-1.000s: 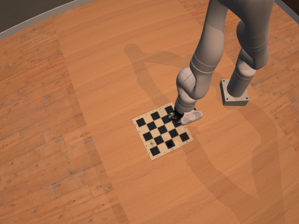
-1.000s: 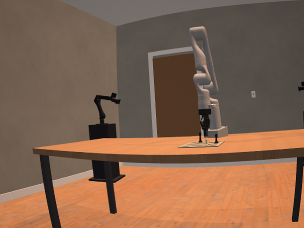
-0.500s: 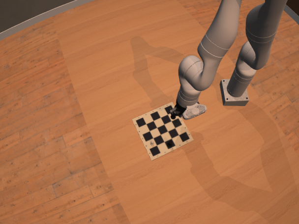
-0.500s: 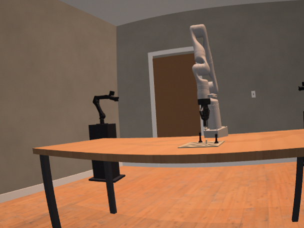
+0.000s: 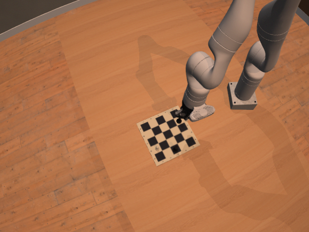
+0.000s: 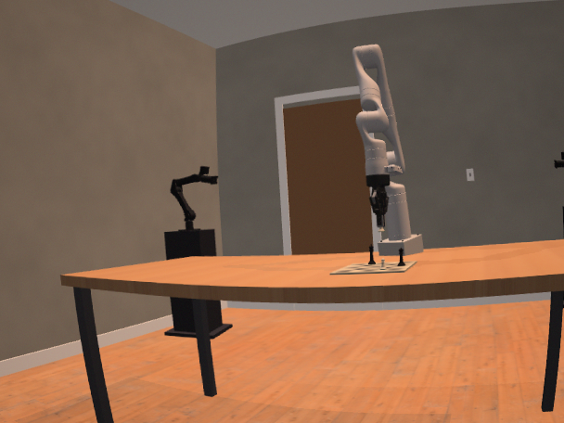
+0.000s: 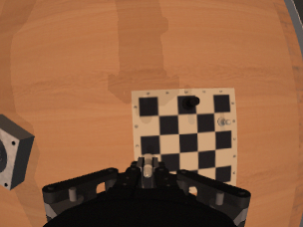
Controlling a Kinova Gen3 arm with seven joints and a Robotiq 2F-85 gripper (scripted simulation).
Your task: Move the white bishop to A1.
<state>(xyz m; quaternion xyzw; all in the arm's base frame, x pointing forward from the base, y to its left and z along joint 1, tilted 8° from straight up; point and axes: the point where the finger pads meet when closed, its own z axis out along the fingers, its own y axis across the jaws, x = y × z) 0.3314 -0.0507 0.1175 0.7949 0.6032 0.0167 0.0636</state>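
Observation:
My gripper (image 5: 182, 113) (image 6: 380, 222) (image 7: 148, 164) is shut on the white bishop (image 6: 381, 228) (image 7: 148, 163) and holds it upright, well above the chessboard (image 5: 148, 145) (image 6: 352, 270) (image 7: 151, 125), over the board's edge nearest the arm's base. The bishop shows as a small pale piece between the fingertips in the wrist view. It is hidden under the wrist in the top view. I cannot read the letters and digits on the board's edge in any view.
One black piece (image 5: 179, 120) (image 6: 371, 255) stands just below the gripper. Another black piece (image 5: 175, 148) (image 6: 401, 256) (image 7: 190, 104) and a small white piece (image 5: 157, 147) (image 6: 382, 264) (image 7: 226, 121) stand near the far edge. The arm's base (image 5: 242, 99) is bolted beside the board.

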